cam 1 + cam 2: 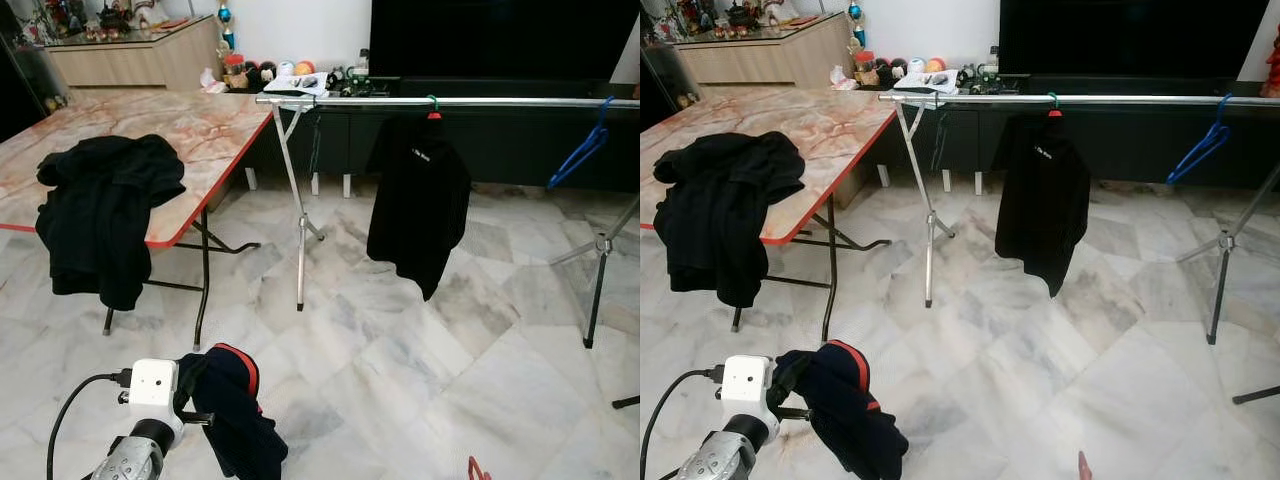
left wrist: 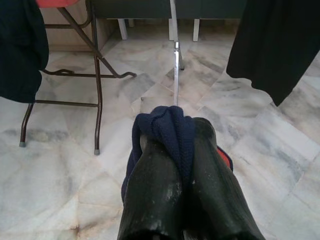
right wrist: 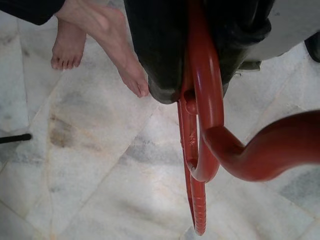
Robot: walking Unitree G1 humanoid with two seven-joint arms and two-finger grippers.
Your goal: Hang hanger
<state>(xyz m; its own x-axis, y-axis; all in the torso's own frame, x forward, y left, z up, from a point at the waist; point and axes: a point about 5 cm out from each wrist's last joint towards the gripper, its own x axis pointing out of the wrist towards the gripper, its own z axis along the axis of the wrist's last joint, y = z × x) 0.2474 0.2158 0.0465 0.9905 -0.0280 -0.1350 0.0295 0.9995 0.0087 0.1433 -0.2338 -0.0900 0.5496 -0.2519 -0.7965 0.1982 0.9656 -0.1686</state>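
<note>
My left gripper [image 2: 174,134] is shut on a bunched navy garment with red trim [image 1: 232,405], held low over the floor at the near left. My right gripper [image 3: 199,75] is shut on a red plastic hanger [image 3: 202,135], whose tip [image 1: 478,468] pokes in at the bottom edge of the left eye view. Ahead stands a metal drying rack with a horizontal rail [image 1: 460,101]. A black garment [image 1: 418,200] hangs from the rail on a green hanger. Farther right on the rail hangs a bare blue hanger [image 1: 578,155].
A folding table [image 1: 190,130] with a marble-look top and red edge stands at the left, a black garment [image 1: 105,215] draped over its edge. A person's bare feet [image 3: 100,45] stand close to my right gripper. Dark cabinets line the far wall. Marble floor lies between me and the rack.
</note>
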